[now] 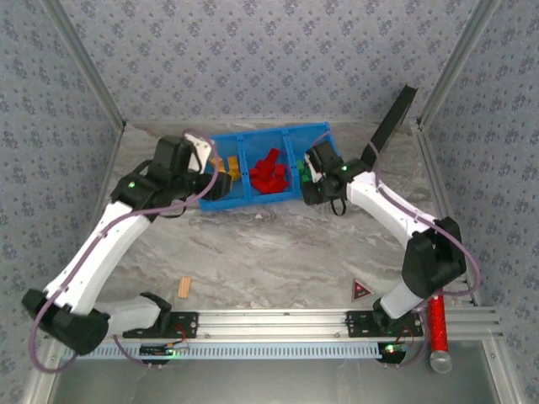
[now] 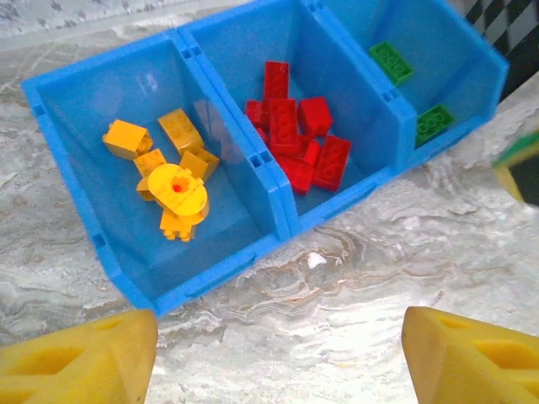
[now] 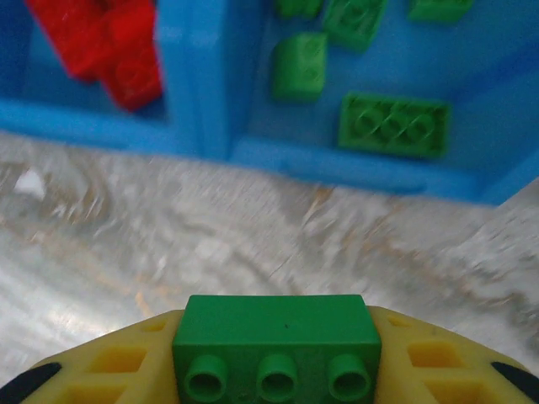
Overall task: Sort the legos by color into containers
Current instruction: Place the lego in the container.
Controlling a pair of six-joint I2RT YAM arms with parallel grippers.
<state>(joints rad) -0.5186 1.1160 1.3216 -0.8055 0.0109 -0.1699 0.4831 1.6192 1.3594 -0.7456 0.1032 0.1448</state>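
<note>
Right wrist: claw (image 3: 274, 364) grips green lego (image 3: 276, 332), seemingly airborne.

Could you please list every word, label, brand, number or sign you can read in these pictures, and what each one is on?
No word, number or brand can be read.
On the dark triangle: a red mark, too small to read.
On the green brick: nothing legible on its studs or its face.
On the blue bin: no label or lettering on the walls in view.

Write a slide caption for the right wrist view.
Right gripper holds a green brick just short of the blue bin.
</note>
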